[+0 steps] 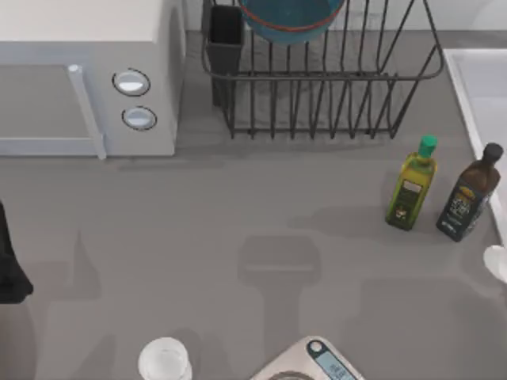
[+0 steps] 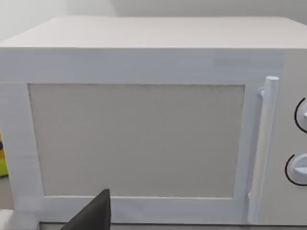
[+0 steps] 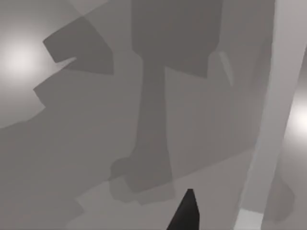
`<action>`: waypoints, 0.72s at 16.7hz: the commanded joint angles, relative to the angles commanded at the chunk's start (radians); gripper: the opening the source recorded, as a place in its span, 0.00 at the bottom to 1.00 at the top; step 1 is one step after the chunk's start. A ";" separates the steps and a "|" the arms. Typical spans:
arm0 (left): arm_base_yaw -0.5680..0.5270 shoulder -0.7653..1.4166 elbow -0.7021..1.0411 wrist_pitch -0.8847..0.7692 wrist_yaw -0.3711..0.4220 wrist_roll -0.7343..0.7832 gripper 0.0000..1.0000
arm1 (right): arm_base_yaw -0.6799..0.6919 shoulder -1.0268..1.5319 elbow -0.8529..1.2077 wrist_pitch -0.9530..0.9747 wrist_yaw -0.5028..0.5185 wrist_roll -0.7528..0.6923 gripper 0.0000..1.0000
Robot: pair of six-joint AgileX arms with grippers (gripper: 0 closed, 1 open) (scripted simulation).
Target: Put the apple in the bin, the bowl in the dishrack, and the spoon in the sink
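The bowl (image 1: pixel 291 20) already sits in the dishrack (image 1: pixel 333 103), at the rack's back, beside the dark utensil cup (image 1: pixel 226 39) at the rack's left corner. Left of the rack stands the white microwave (image 1: pixel 87 79), its two knobs facing the table's near side. Right of the rack runs the pale rim of the sink (image 1: pixel 467 95), and a pale oval shows at the top view's right edge just below the sink's near end. Between the rack and the sink stand two bottles close together: an olive-green one with a green cap (image 1: pixel 412 186) and a dark one with a black cap (image 1: pixel 470 194).

Well in front of the rack, at the table's near edge, are a small white cup (image 1: pixel 165 360) and a grey scale (image 1: pixel 313 362).

The left arm (image 1: pixel 9 261) is a dark shape at the left edge, below the microwave; its wrist view looks at the microwave door (image 2: pixel 136 139), with one dark finger tip (image 2: pixel 93 213) showing. Whether its fingers are wide or narrow, I cannot tell. The right wrist view shows shadowed grey table and one dark finger tip (image 3: pixel 186 213); its spread I cannot tell either.
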 joint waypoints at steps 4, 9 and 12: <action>0.000 0.000 0.000 0.000 0.000 0.000 1.00 | -0.002 -0.069 0.096 -0.142 0.000 0.004 0.00; 0.000 0.000 0.000 0.000 0.000 0.000 1.00 | -0.001 -0.074 0.102 -0.150 0.000 0.007 0.00; 0.000 0.000 0.000 0.000 0.000 0.000 1.00 | -0.014 -0.047 0.133 -0.166 0.000 0.015 0.00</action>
